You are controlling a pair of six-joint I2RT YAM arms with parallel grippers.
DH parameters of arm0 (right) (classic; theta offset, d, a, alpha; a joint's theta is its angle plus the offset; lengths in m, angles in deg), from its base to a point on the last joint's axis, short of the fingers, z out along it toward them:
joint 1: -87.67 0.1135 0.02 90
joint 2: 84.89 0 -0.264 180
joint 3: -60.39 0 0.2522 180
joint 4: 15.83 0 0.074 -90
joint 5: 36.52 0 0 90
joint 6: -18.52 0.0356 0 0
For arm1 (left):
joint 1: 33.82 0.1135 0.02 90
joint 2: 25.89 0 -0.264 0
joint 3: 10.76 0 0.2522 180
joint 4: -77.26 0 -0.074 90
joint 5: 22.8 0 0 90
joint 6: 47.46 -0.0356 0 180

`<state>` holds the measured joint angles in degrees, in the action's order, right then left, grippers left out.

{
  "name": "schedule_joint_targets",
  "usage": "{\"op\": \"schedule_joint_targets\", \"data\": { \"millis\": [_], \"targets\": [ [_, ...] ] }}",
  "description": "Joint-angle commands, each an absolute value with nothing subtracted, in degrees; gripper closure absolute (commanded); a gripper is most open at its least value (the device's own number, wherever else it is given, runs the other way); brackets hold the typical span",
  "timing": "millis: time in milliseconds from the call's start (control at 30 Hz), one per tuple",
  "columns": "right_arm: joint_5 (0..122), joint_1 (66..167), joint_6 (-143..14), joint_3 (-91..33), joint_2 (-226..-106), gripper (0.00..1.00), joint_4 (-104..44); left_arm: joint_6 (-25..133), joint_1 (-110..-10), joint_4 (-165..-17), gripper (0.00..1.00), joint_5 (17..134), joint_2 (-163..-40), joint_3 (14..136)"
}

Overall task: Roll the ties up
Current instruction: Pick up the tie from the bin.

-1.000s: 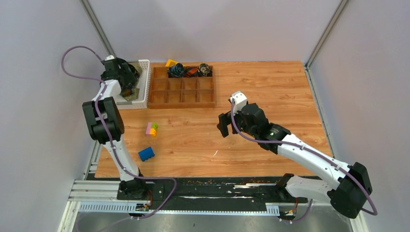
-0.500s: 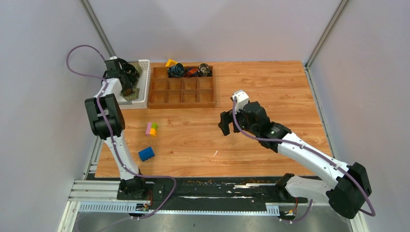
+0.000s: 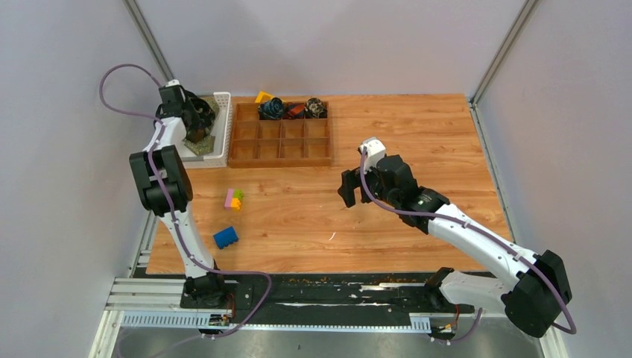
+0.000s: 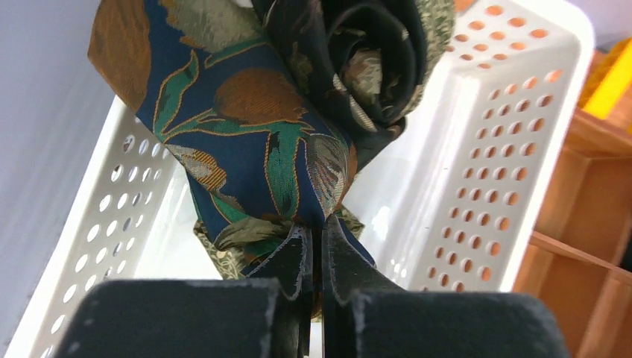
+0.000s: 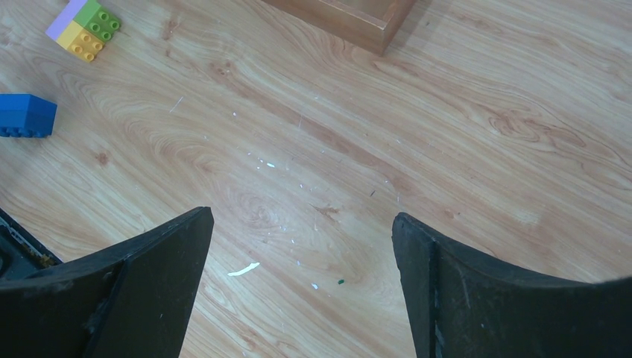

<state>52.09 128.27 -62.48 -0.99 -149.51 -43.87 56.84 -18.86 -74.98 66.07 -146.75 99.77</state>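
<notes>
ok so your left gripper (image 4: 317, 237) is down in the white basket (image 4: 492, 149) w/ both fingers pressed together, and a thin fold of the navy tie (image 4: 253, 134) looks pinched right at the tips. that's the one w/ the green/orange leaf print. it runs up and away from the fingertips, draped over the pile. just beyond it a black tie (image 4: 373, 67) sits coiled in a loose loop, and an olive tie (image 4: 216, 252) pokes out just left of the tips, under the navy one. three rolled ties (image 3: 272, 108) sit in the wooden tray (image 3: 282, 153), right of the fingers, beside the basket.

handling wise, imo: light, totally floppy, smooth fabric so prob a bit slippery. it won't hold any shape, and bc it's long the rest will trail and could drag the black one along since they're touching. a pinch on one thin layer can slide out, so i'd want the grab across the width near one end, not mid-length. can't tell which part you've got tbh, or how deep it sits btwn the pads.

right gripper (image 5: 298, 261) has its fingers spread wide w/ nothing btwn them, only bare table (image 5: 447, 134) below. toy blocks (image 5: 82, 26) are well off past its left finger. decent spot to lay the tie flat, and you'll prob need that gripper to pin the end, since soft cloth unrolls itself.
</notes>
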Motion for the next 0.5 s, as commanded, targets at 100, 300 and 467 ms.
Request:
{"op": "schedule_joint_targets", "data": {
  "millis": [100, 300, 467],
  "targets": [
    [51.92, 127.7, -61.55, -0.31, -149.08, 0.08, -40.71, 63.98, -23.67, -78.58, 1.0, 71.73, -132.98, 105.69],
    [49.88, 127.4, -61.43, -0.09, -147.64, 0.09, -40.36, 60.09, -36.95, -72.49, 1.0, 67.51, -125.74, 117.92],
    [44.83, 127.4, -60.01, -1.67, -142.59, 0.1, -42.76, 58.97, -46.3, -72.51, 1.0, 62.26, -120.93, 121.54]
  ]
}}
